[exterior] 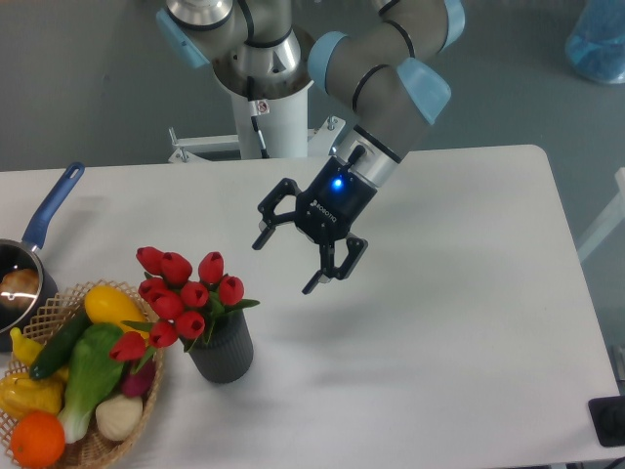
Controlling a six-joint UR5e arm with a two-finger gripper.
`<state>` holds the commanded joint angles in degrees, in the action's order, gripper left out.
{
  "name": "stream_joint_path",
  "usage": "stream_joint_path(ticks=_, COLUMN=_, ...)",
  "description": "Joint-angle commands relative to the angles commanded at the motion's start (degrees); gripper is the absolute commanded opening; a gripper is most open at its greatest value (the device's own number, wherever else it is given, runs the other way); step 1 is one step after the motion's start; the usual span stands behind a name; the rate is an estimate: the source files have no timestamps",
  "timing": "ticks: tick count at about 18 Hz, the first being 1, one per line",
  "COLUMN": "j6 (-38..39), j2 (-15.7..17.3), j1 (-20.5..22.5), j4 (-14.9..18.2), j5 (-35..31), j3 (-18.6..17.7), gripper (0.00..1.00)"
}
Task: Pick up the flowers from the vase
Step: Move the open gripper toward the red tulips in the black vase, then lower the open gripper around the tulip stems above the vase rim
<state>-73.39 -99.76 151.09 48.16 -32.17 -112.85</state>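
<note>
The flowers, a bunch of red tulip buds with green leaves, stand in the vase, a short dark grey ribbed cylinder at the front left of the white table. My gripper hangs above the table to the upper right of the flowers, apart from them. Its black fingers are spread open with nothing between them. It points down and to the left, toward the bunch.
A wicker basket with yellow, green and orange vegetables sits at the front left corner, touching the flowers' side. A blue-handled saucepan lies at the left edge behind it. The table runs on well below the vase.
</note>
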Motion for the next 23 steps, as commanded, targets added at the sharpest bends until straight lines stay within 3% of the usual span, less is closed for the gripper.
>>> stream_joint_path(ticks=14, j6=0.4, j2=-1.5, j1=-2.5, j4=-0.2, j5=4.2, j3=0.4, gripper=1.00)
stream_joint_path(ticks=23, j6=0.4, j2=-5.0, j1=-4.9, j4=-0.4, j5=5.6, j3=2.8, gripper=1.00)
